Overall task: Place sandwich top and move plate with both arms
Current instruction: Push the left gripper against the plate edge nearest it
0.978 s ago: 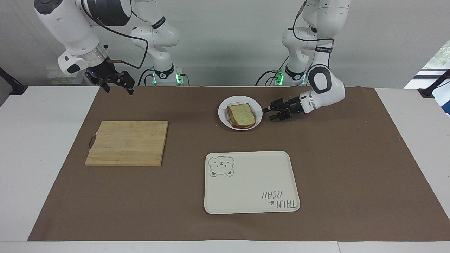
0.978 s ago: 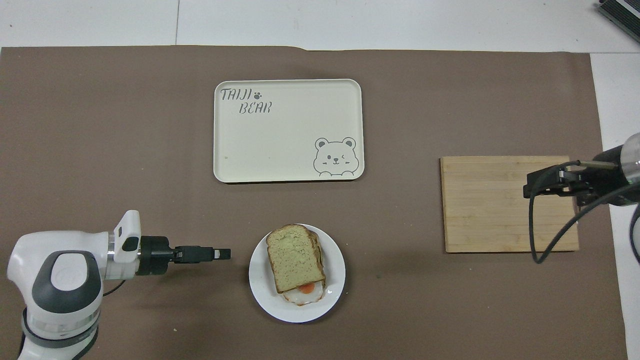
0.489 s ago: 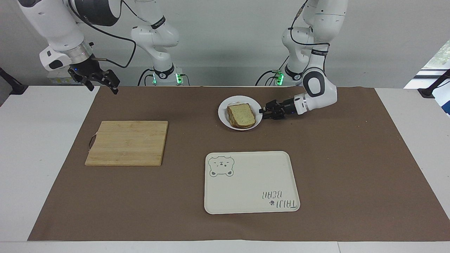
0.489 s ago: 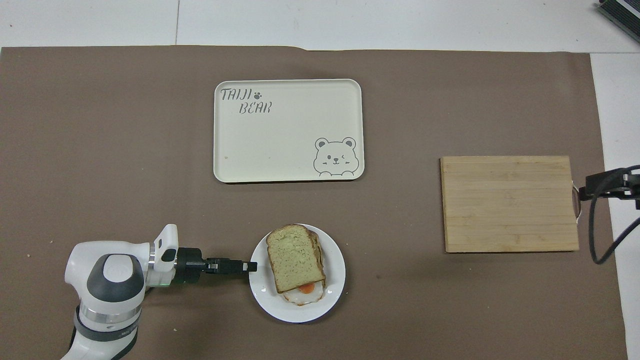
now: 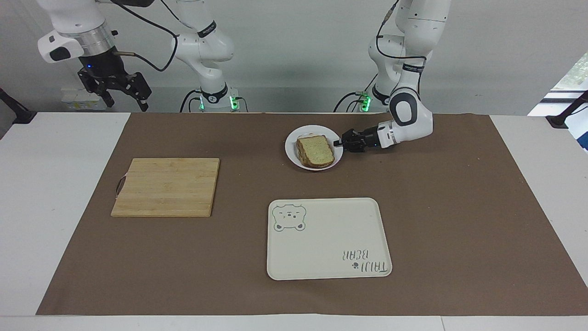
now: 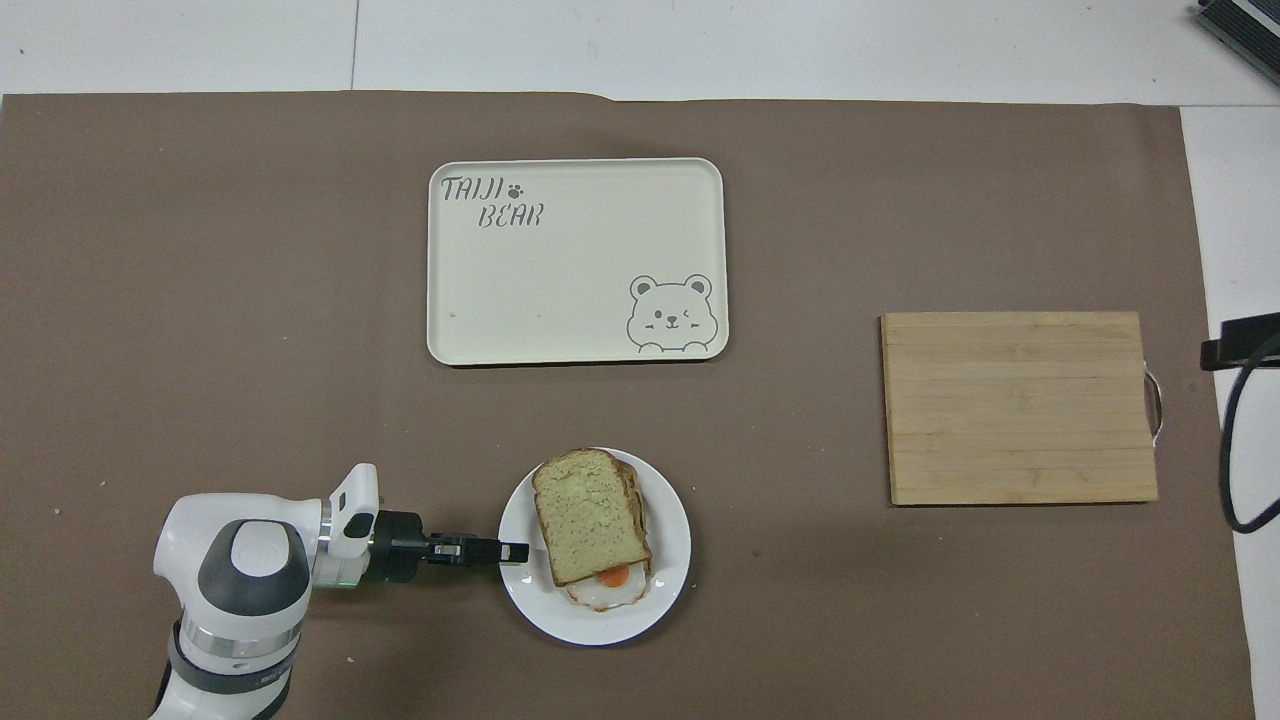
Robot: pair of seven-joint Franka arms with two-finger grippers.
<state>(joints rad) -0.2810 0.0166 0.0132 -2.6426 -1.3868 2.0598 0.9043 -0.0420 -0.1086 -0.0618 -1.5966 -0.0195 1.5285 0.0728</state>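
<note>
The sandwich top [image 5: 315,150] [image 6: 588,518] lies on a second slice with a fried egg [image 6: 607,592] peeking out at the end nearer the robots. Both rest on the white plate [image 5: 291,152] [image 6: 668,585]. My left gripper [image 5: 338,142] [image 6: 516,550] lies low and level at the plate's rim on the left arm's side, shut on that rim. My right gripper [image 5: 127,102] hangs high and open over the table's edge at the right arm's end; in the overhead view only a black bit of the right gripper [image 6: 1240,341] shows at the frame's edge.
A wooden cutting board [image 5: 166,186] [image 6: 1020,406] lies toward the right arm's end. A cream tray with a bear drawing [image 5: 328,238] [image 6: 577,260] lies farther from the robots than the plate. A brown mat [image 5: 459,207] covers the table.
My left gripper slid in to the plate's rim and closed on it. My right gripper rose and drew back from over the cutting board toward the table's end.
</note>
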